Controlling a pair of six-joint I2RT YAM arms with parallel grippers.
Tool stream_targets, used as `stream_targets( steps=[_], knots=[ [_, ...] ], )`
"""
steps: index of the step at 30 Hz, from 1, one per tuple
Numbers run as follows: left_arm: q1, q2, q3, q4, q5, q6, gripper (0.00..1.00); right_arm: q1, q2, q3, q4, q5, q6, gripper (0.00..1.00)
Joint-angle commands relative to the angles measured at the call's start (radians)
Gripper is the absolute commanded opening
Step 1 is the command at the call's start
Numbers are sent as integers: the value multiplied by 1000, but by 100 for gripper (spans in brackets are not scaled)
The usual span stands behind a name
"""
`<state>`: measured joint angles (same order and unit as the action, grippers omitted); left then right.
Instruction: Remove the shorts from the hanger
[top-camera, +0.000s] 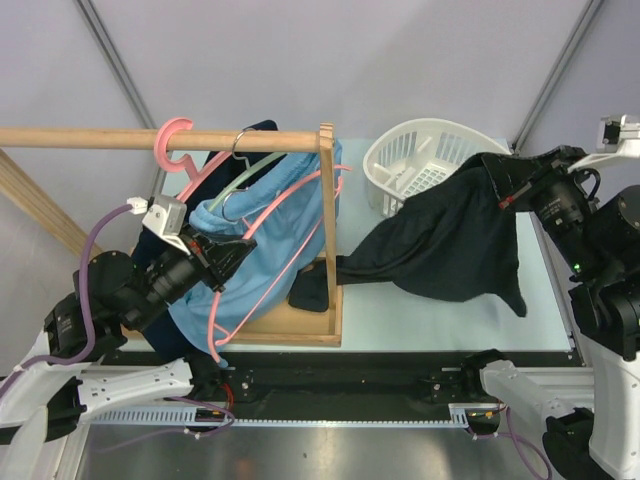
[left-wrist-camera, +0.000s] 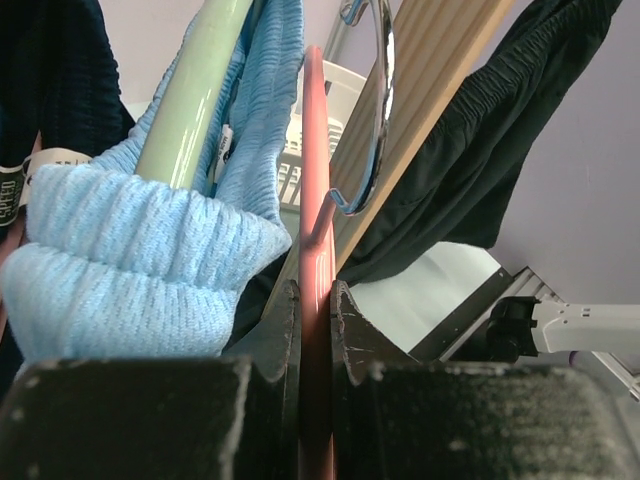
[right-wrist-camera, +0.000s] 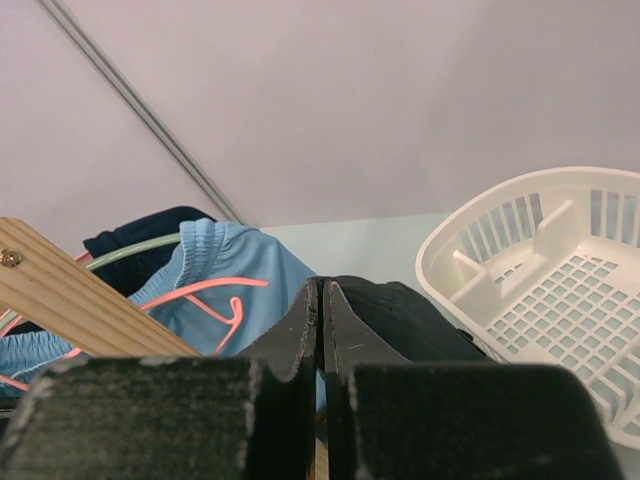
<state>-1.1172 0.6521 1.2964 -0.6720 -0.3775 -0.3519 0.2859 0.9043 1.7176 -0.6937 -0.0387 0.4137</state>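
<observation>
My left gripper (top-camera: 214, 264) is shut on the thin bar of a pink hanger (top-camera: 300, 195), whose hook is off the wooden rod (top-camera: 90, 138). In the left wrist view the pink bar (left-wrist-camera: 315, 180) runs between my jaws. Light blue shorts (top-camera: 270, 235) hang on a pale green hanger (left-wrist-camera: 190, 100) right beside it. My right gripper (top-camera: 500, 196) is shut on dark shorts (top-camera: 440, 245) and holds them up in front of the white basket; their lower end trails to the wooden rack's base. In the right wrist view the dark fabric (right-wrist-camera: 410, 320) is pinched between my jaws. Another navy pair (top-camera: 262, 129) hangs behind.
A white laundry basket (top-camera: 400, 160) stands at the back right, right of the wooden rack post (top-camera: 327, 200). A metal hanger hook (left-wrist-camera: 375, 120) hangs near the rod. The rack's slanted wooden brace (top-camera: 35, 200) is at the far left.
</observation>
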Motion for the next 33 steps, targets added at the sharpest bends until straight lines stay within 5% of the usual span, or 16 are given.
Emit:
stream_targets(
  steps=[1,8,12,17,23,28,31,32,33],
  knots=[
    [-6,9,34,17,22,-25,0,-5,41,27,68,-79,2,0],
    [-6,14,32,15,20,-35,0,69,103,-186,287,-337,165,0],
    [-6,17,34,11,25,-42,0,295,154,-220,206,-94,64,0],
    [-6,14,37,2,29,-45,0,397,212,-309,73,225,1,0],
    [-6,4,30,-9,28,-48,0,421,180,-527,19,293,13,4],
    [-6,-3,0,2,32,-53,0,426,131,-679,49,206,36,12],
    [-6,0,-22,20,40,-58,0,429,119,-754,95,146,72,43],
    [-6,1,-26,28,42,-59,0,430,114,-786,106,120,85,71],
    [-6,3,-28,28,46,-62,0,432,102,-799,124,108,92,80]
  ],
)
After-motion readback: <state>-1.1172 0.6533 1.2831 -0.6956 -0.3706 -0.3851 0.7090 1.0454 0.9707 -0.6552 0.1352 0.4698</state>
